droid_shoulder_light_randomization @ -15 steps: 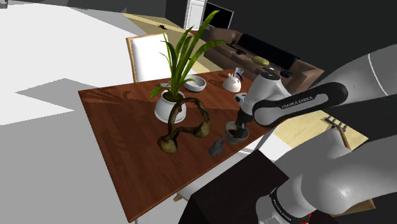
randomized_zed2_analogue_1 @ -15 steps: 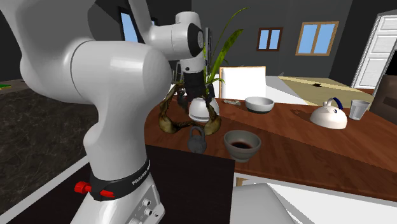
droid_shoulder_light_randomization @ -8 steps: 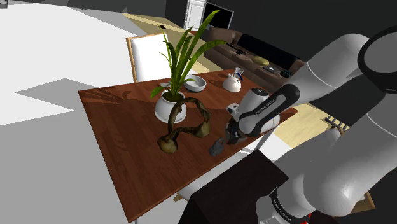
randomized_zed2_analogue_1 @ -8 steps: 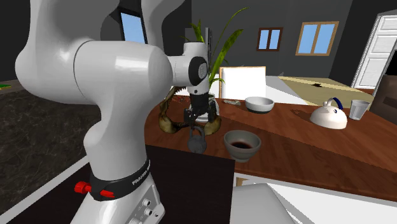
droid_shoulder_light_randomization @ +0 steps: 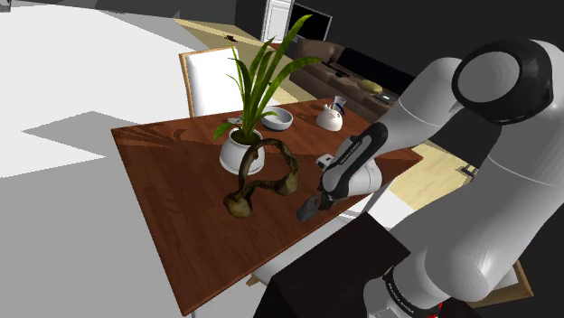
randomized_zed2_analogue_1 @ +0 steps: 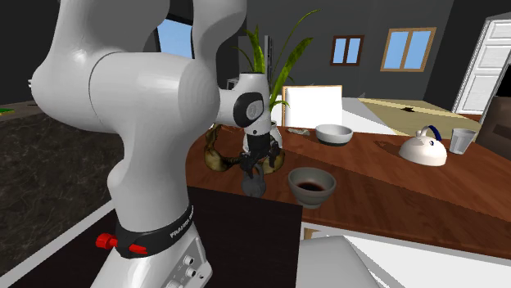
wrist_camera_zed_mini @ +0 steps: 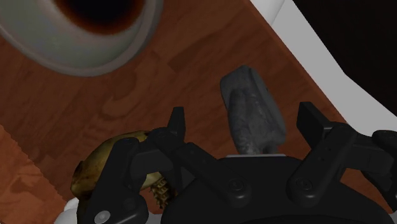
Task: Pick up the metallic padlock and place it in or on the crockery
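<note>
While the tool [wrist_camera_zed_mini: 245, 124] stands apart astride the grey padlock [wrist_camera_zed_mini: 251, 111], not touching, it looks heavy, rigid, slick; clamp its flat sides squarely.

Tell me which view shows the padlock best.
The wrist view: the grey padlock lies on the wooden table between the fingers of the open claw, untouched. In the shoulder view the claw covers part of it at the table's edge. The second exterior view shows it under the claw, beside the dark bowl.
</note>
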